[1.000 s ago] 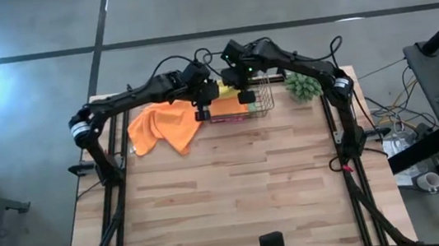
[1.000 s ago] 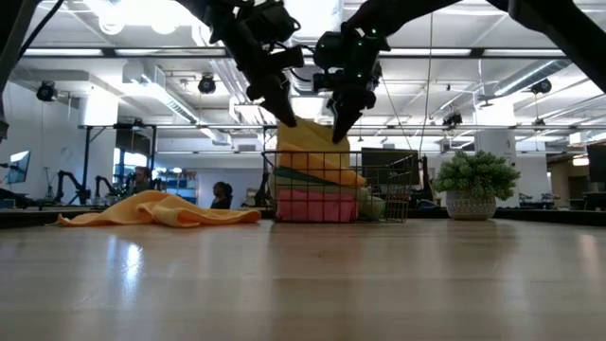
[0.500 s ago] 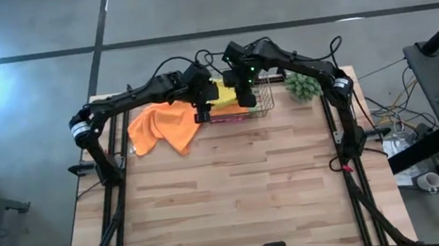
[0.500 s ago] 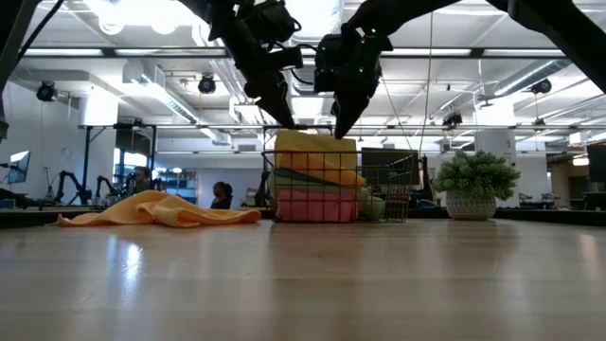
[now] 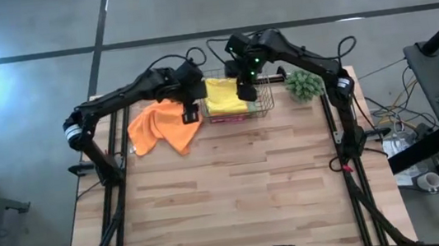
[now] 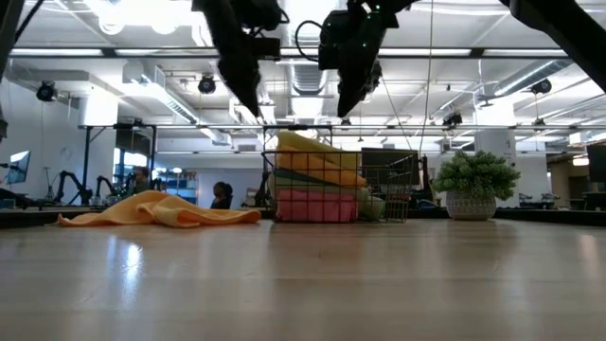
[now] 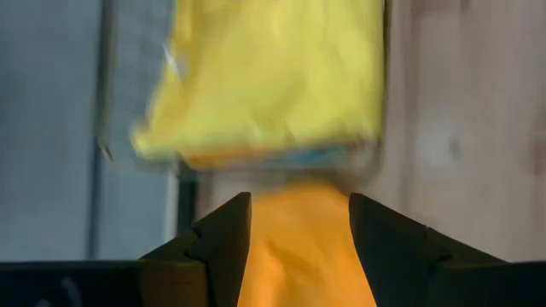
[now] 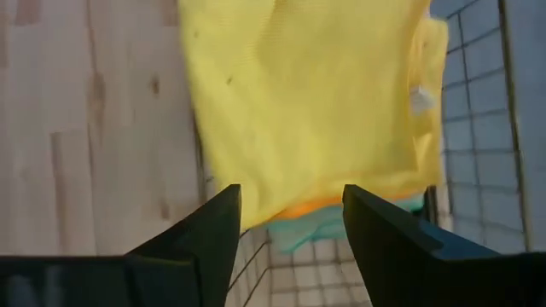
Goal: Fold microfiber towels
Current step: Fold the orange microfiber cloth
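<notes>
Left tool: raised clear of the worktop, fingers spread apart and holding nothing. Directly beneath it lies the loose orange towel, crumpled and unfolded on the worktop. In the left wrist view the orange cloth fills the gap between the two fingers, with the yellow towel just ahead of the fingertips.

Right tool: raised above the wire basket, fingers released and empty. The yellow towel lies below and ahead of this tool, at the top of the stack inside the basket. In the right wrist view an orange edge and a teal towel show under the yellow one, close to the fingertips.

In the low view both tools hang well above the basket rim, the left tool to the orange-towel side and the right tool over the stack. The stack reads, top down, yellow, orange, green, then pink. The loose orange towel rests beside the basket, apart from it.

A small green plant stands beyond the basket on the right tool's outer side.
</notes>
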